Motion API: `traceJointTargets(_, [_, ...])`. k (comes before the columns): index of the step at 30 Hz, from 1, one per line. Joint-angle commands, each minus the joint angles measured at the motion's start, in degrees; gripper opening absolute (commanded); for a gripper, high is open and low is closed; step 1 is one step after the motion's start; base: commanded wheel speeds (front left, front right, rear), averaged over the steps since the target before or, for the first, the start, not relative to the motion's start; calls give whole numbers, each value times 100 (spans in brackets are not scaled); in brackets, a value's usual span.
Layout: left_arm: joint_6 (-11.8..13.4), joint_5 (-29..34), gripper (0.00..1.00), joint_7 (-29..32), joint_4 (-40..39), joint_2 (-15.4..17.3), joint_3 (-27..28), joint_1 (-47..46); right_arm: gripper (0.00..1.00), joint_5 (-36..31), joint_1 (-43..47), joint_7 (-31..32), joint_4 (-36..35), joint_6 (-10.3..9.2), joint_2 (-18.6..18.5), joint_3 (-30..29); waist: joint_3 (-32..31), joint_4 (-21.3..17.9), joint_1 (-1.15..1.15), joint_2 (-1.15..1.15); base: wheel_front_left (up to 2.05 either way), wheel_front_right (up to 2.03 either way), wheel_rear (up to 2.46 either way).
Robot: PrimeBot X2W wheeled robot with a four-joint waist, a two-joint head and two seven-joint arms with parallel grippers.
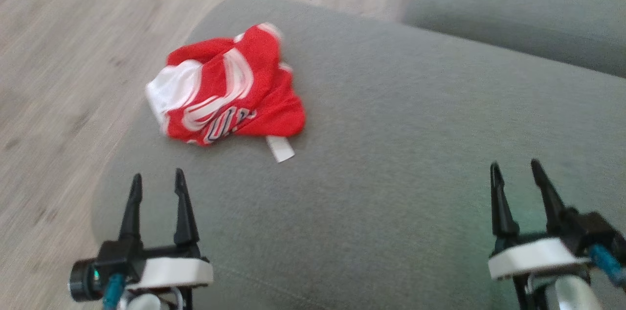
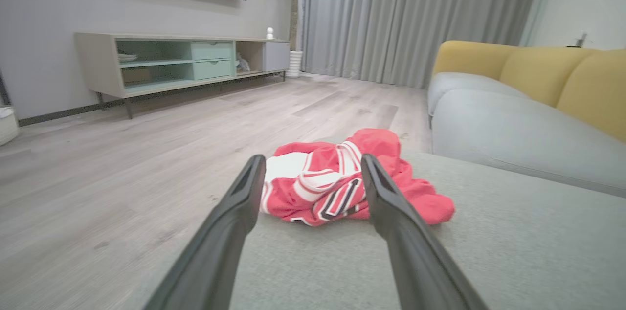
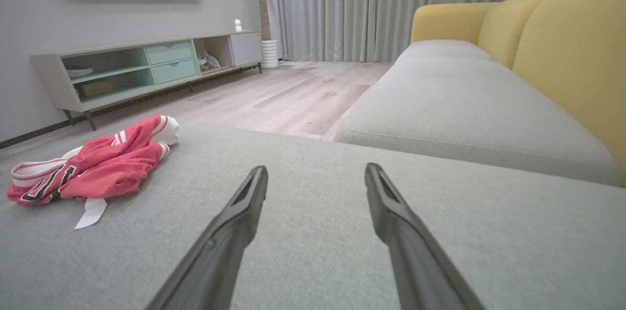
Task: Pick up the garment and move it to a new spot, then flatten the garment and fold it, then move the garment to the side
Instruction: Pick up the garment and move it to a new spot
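A crumpled red and white garment (image 1: 227, 87) lies near the far left corner of a grey cushion (image 1: 391, 163), with a white tag poking out at its near edge. My left gripper (image 1: 157, 180) hovers open at the lower left, a short way in front of the garment and apart from it. In the left wrist view the garment (image 2: 342, 183) sits just beyond the open left gripper (image 2: 313, 166). My right gripper (image 1: 516, 168) stands open at the lower right over bare cushion. The right wrist view has the garment (image 3: 98, 166) far to the left of the open right gripper (image 3: 315, 175).
Wooden floor (image 1: 63, 55) drops away left of the cushion's rounded edge. A second grey seat (image 1: 528, 2) with yellow backrests (image 3: 562, 41) lies beyond on the right. A low TV cabinet (image 2: 181, 58) and curtains (image 2: 401, 11) stand across the room.
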Motion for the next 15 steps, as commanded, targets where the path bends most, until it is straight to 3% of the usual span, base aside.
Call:
traceJointTargets(1, [5,5,100,-26,-233,0,293,-429,100,-94,-399,-63,-225,-4,-94,85,566,526,0,0,0,0,0])
traceJointTargets(9, [49,-81,100,-26,251,0,403,-1460,100,-249,-819,-63,-274,-4,-508,68,1455,510,0,0,0,0,0])
traceJointTargets(15, [49,-221,100,-26,1844,0,410,-2781,100,-349,-1127,-63,-298,-4,-941,180,2125,207,0,0,0,0,0])
